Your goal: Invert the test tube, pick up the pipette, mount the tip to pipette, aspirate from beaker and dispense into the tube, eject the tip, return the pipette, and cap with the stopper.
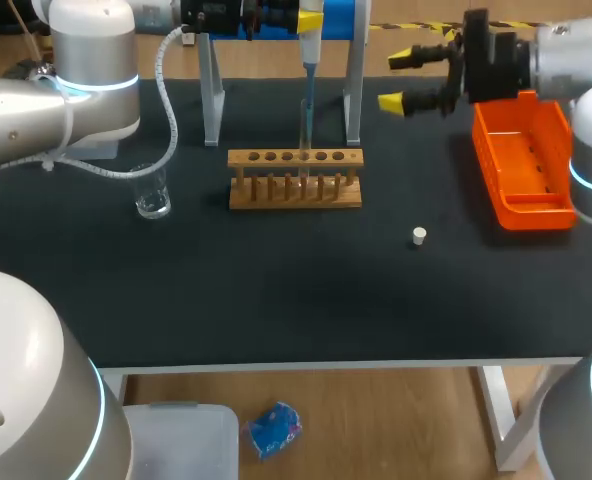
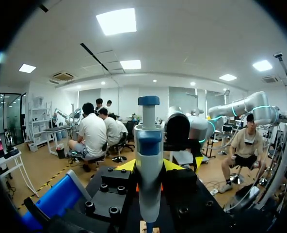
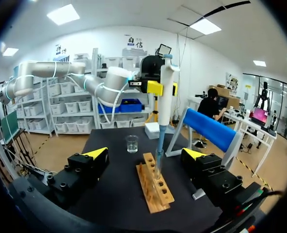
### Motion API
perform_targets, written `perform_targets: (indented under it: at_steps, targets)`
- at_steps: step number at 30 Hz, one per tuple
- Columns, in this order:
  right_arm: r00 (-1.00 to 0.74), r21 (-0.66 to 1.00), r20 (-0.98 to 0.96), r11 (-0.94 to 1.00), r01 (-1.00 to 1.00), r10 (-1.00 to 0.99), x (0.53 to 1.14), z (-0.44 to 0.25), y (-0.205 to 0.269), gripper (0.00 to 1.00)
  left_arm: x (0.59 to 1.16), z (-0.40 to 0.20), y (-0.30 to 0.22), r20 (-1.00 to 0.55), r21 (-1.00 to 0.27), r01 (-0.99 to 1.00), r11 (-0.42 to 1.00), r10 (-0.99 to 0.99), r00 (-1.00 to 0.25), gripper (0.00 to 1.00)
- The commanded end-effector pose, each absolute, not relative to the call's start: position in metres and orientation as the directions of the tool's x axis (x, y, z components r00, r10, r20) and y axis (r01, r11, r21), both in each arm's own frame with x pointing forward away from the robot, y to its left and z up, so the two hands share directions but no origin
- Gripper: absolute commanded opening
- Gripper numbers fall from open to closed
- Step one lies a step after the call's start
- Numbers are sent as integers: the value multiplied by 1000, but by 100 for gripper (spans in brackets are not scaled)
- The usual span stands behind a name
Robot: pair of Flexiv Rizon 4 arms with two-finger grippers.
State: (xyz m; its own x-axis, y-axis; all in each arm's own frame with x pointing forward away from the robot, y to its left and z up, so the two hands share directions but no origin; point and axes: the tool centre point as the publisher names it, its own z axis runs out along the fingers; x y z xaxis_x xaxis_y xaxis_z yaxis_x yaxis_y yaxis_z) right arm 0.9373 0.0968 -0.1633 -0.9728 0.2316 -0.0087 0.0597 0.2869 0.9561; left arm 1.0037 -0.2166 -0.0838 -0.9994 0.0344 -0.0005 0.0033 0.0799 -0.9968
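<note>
My left gripper (image 1: pixel 298 17) is shut on a white and blue pipette (image 1: pixel 309 60), held upright over the wooden rack (image 1: pixel 294 190). The pipette's thin tip reaches down into a clear test tube (image 1: pixel 301 172) standing in the rack. In the left wrist view the pipette (image 2: pixel 148 170) fills the space between the left gripper's (image 2: pixel 149 167) yellow tips. My right gripper (image 1: pixel 401 80) hangs open to the right of the rack, holding nothing. The right wrist view shows the right gripper (image 3: pixel 146 154) open toward the rack (image 3: pixel 155 187), the tube (image 3: pixel 158 167) and the pipette (image 3: pixel 165 87). A glass beaker (image 1: pixel 153 192) stands left of the rack. The white stopper (image 1: pixel 419 236) lies on the mat.
An orange bin (image 1: pixel 524 160) sits at the table's right edge, below my right arm. The blue pipette stand (image 1: pixel 354 95) rises right behind the rack. A black mat (image 1: pixel 276 290) covers the table.
</note>
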Motion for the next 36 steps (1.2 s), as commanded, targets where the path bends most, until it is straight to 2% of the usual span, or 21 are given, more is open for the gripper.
perform_targets:
  at_steps: [1, 22, 36]
  targets:
    - [-979, 956, -5, 288, 55, 204, 951, -180, 105, 100, 1002, -83, -216, -1, -997, 3, 82, 32, -999, 0]
    - [-986, 940, 46, 326, 97, 159, 966, -222, 126, 100, 1002, -83, -216, -1, -997, 3, 82, 32, -999, 0]
    - [-984, 940, 53, 324, 106, 169, 967, -223, 126, 100, 1002, -83, -216, -1, -997, 3, 82, 32, -999, 0]
